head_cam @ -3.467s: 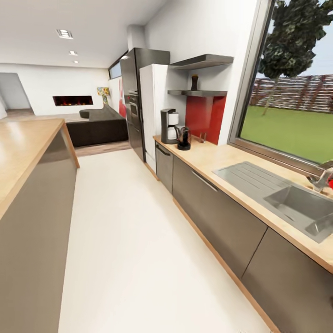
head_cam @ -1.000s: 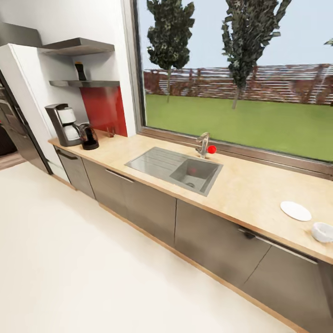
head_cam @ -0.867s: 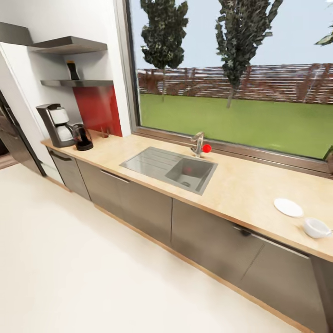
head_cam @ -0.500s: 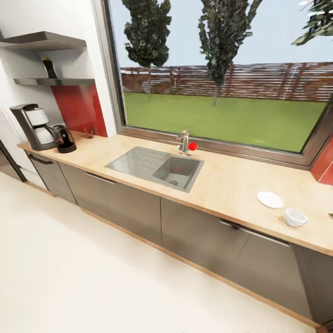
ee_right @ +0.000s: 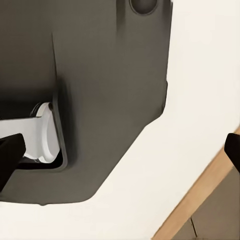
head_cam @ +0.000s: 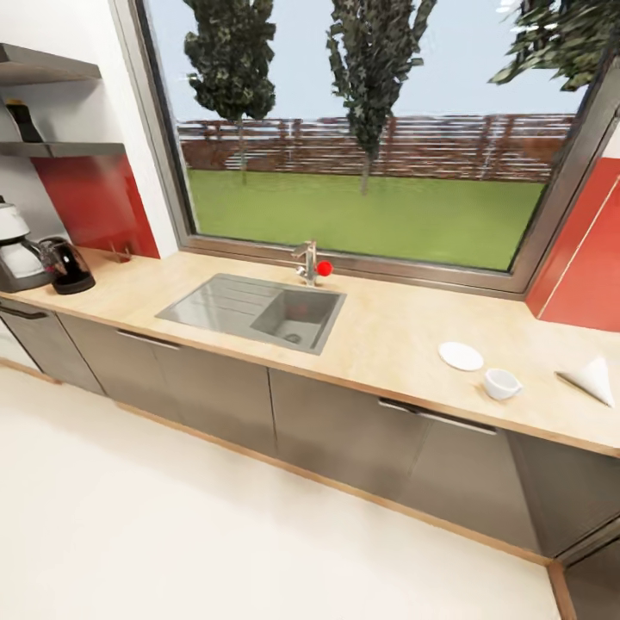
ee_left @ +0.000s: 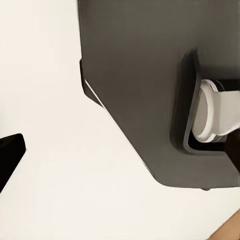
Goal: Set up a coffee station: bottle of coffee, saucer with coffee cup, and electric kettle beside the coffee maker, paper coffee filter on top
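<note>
On the long wooden countertop, the coffee maker stands at the far left, cut by the picture's edge. The black electric kettle sits right beside it. Above them, the dark bottle of coffee stands on the grey shelf. Toward the right end lie the white saucer, the white coffee cup just beside it on the counter, and a white paper coffee filter. My left gripper and right gripper hang open over the floor beside my base, holding nothing.
A steel sink with a faucet is set in the counter's middle, under a wide window. Grey cabinet fronts run below the counter. Pale floor stretches between me and the cabinets. Red wall panels close the right end.
The head view has swung right along the counter: coffee maker and kettle have slid to the left edge, saucer and cup toward the middle, and the filter has come into view. Nothing itself moved.
</note>
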{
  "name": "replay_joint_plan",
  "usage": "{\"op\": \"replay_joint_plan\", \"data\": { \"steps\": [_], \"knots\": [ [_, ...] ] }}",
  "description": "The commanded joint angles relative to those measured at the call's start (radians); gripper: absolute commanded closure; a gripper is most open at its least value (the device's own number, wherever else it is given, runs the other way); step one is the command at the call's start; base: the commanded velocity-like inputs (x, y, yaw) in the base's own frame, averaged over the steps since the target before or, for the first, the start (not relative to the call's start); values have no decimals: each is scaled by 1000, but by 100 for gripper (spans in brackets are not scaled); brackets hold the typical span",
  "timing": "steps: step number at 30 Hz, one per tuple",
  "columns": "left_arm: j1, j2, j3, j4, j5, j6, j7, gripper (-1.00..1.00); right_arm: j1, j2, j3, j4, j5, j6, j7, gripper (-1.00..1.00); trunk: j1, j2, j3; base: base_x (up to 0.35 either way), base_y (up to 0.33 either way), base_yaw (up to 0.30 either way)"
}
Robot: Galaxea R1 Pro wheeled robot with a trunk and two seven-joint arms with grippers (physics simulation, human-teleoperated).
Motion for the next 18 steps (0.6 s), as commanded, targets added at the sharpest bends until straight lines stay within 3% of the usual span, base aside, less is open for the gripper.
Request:
{"op": "replay_joint_plan", "data": {
  "steps": [1,13,14,18],
  "knots": [
    [0,0,0,0,1,-3,-1,-100,-1,1,1,1,0,-1,1,-100,0,-2,-2,0,0,-256],
    [-9,4,-8,-1,-10,-2,-3,-100,-1,3,-2,-44,0,0,4,-100,0,-2,-12,0,0,-241],
    [-9,62,-6,-3,-7,-5,-2,-100,-1,-14,-6,-71,-2,-1,1,-100,0,-2,-13,0,0,-206],
    [-15,74,-6,-19,-7,-5,-3,-100,-1,-18,-8,-136,-4,0,-1,-100,0,-2,-17,0,0,-207]
  ]
}}
